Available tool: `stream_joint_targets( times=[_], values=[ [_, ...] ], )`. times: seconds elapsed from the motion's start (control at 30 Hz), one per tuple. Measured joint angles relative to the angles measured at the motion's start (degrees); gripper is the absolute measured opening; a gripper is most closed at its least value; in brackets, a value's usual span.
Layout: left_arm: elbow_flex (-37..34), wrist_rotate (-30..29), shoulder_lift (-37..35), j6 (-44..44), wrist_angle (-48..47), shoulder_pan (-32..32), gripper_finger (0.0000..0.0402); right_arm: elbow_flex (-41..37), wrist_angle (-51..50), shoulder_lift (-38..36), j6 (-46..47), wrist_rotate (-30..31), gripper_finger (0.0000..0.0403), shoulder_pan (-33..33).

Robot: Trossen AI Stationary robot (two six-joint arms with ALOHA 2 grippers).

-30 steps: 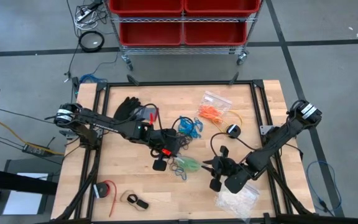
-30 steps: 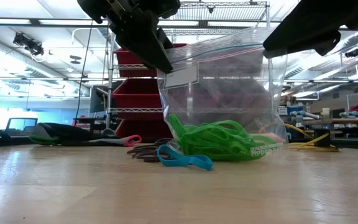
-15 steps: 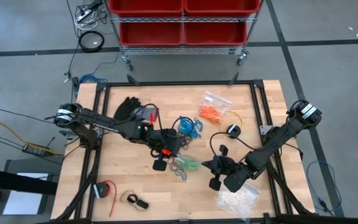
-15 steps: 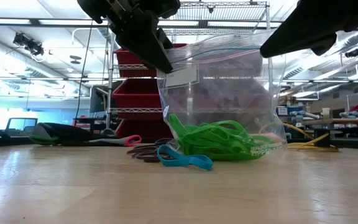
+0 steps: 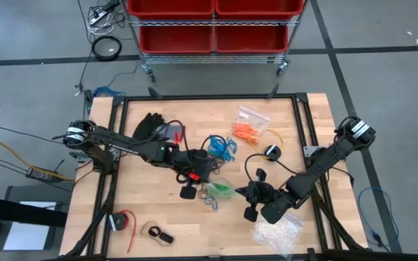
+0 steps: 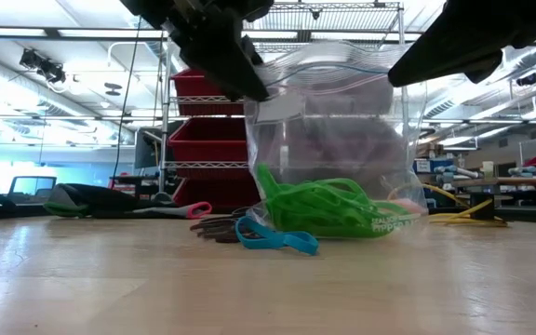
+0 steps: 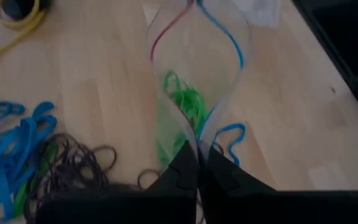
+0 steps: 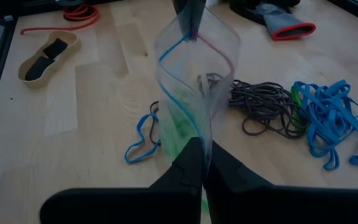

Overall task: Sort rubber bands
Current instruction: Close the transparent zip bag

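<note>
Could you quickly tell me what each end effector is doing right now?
Left end effector: shut on the clear bag.
Right end effector: shut on the same bag's other side.

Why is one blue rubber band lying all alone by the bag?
It looks stray. The clear bag, held open at its rim by the left hand and right hand, contains only green bands. The lone blue band lies on the table just outside it, apart from the blue pile.

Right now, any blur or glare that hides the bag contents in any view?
Left wrist view: soft focus, green rubber bands smear inside the clear bag. Low view: sharp, bag film hazy with reflections, green bands still readable. High view: bag tiny, contents barely resolved.
</note>
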Motion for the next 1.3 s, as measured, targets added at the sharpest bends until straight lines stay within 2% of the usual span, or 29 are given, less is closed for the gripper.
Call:
stream_joint_targets(
  times=[0.77,1.3],
  values=[
    [0.0,0.0,0.1,0.0,28.9,0.0,0.0008,0.0,0.1,0.0,-1.5,0.7,0.0000,0.0],
    [0.0,0.0,0.1,0.0,29.7,0.0,0.0008,0.0,-0.1,0.0,-1.5,0.4,0.0000,0.0]
  ],
)
